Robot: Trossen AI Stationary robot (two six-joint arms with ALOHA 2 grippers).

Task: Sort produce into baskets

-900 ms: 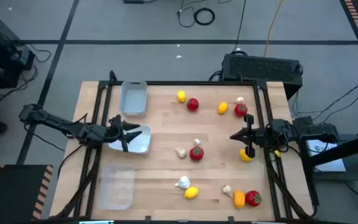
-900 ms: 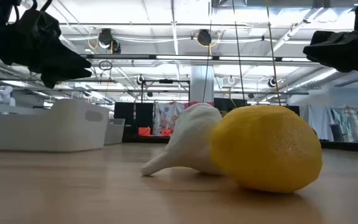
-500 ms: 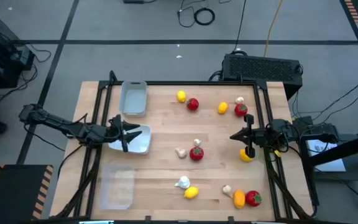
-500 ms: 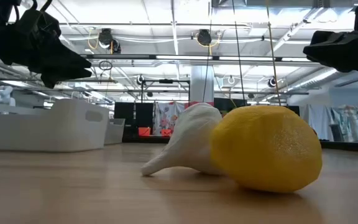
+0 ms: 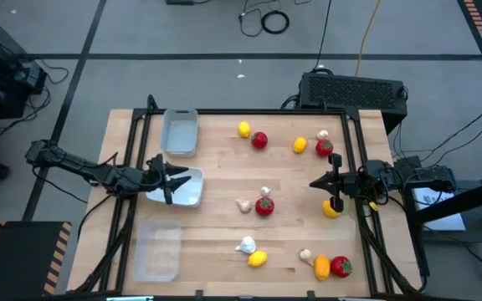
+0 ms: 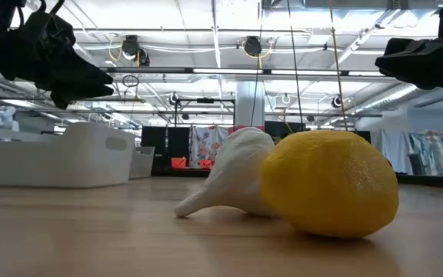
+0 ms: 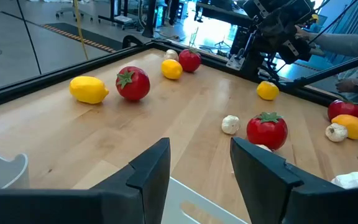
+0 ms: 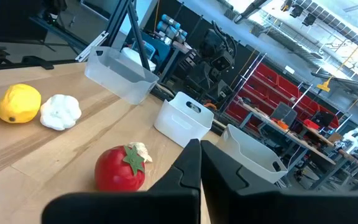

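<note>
The produce lies scattered on the wooden table: red fruits [image 5: 264, 206] [image 5: 259, 140], yellow lemons [image 5: 243, 129] [image 5: 258, 258] and whitish garlic bulbs [image 5: 243, 203] [image 5: 246, 245]. Three baskets stand along the left side: a greyish one [image 5: 180, 132], a white one [image 5: 187, 191] and a clear one [image 5: 157, 251]. My left gripper [image 5: 174, 178] hovers open over the white basket, with nothing between its fingers [image 7: 199, 148]. My right gripper [image 5: 335, 203] is shut and empty [image 8: 200, 150], just above a yellow lemon [image 5: 331, 211] that rests on the table.
More produce sits near the right side: a red fruit [image 5: 325, 147], a yellow piece [image 5: 299, 145], and at the near right an orange piece [image 5: 322, 266] beside a red fruit [image 5: 340, 266]. A black frame [image 5: 224, 111] borders the table. A red fruit and two garlic bulbs lie in the middle.
</note>
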